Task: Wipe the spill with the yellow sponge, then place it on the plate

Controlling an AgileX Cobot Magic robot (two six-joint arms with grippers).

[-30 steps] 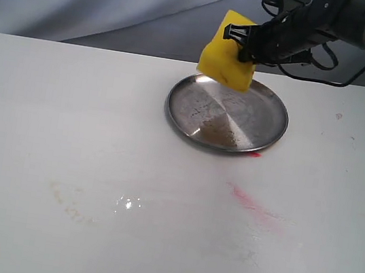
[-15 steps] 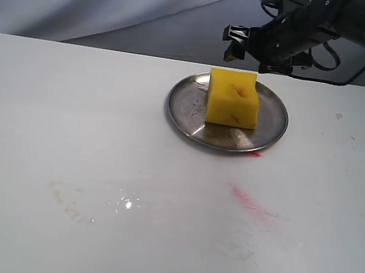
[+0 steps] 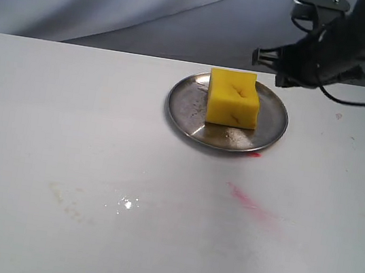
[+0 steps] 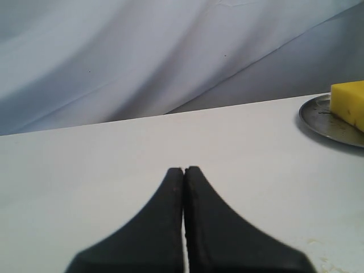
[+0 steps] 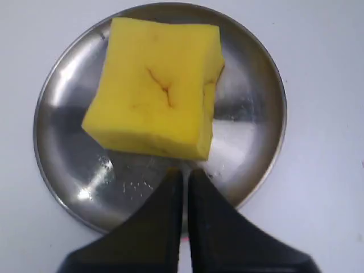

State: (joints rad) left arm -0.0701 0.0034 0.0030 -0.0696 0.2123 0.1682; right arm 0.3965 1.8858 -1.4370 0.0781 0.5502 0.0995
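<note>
The yellow sponge [image 3: 233,98] rests on the silver plate [image 3: 179,112] at the back middle of the table, free of any gripper. In the right wrist view the sponge [image 5: 156,91] covers much of the plate [image 5: 253,108]. My right gripper [image 5: 185,170] is shut and empty, just off the sponge's near edge. In the exterior view it [image 3: 266,58] hangs above the plate's right rim. My left gripper [image 4: 183,169] is shut over bare table, with the sponge [image 4: 350,102] and the plate [image 4: 324,119] far off to one side. No amber puddle shows.
A pink-red smear [image 3: 251,203] lies in front of the plate. A faint yellowish streak [image 3: 66,205] and a small wet glint [image 3: 128,203] mark the table at the front left. A grey cloth backdrop [image 3: 120,3] hangs behind the table.
The right gripper let go of the sponge, which dropped flat onto the plate. The gripper then drew back to the right and its jaws closed.
</note>
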